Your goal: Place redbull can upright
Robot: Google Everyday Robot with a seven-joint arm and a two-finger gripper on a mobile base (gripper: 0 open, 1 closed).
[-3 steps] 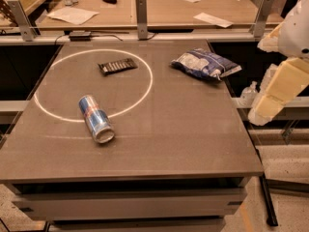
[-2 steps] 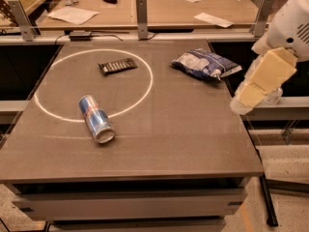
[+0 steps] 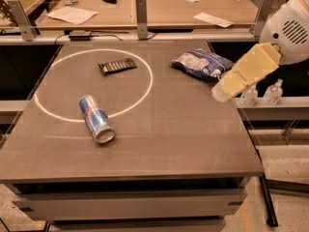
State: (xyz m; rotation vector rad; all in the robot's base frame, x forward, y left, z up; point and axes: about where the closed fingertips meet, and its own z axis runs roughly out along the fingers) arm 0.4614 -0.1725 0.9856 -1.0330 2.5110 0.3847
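Gripper (image 3: 219, 91) hovers over the right edge of the table (image 3: 183, 139); open or closed, cannot tell, but holding nothing. Snack bag (image 3: 200, 63) sits just beside it, up-left. Two small bottles (image 3: 273, 92) stand right of it, off the table. Redbull can (image 3: 96, 119) lies on its side well left of the gripper, across the white circle (image 3: 145, 88) line, silver end toward the camera. Dark bar wrapper (image 3: 117, 65) lies inside the circle, beyond the can.

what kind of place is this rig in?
Probably a robot test lab: a grey table marked with a white circle, staged redbull can on its side, paper-strewn desks behind. The gripper hovers near the table's right edge.
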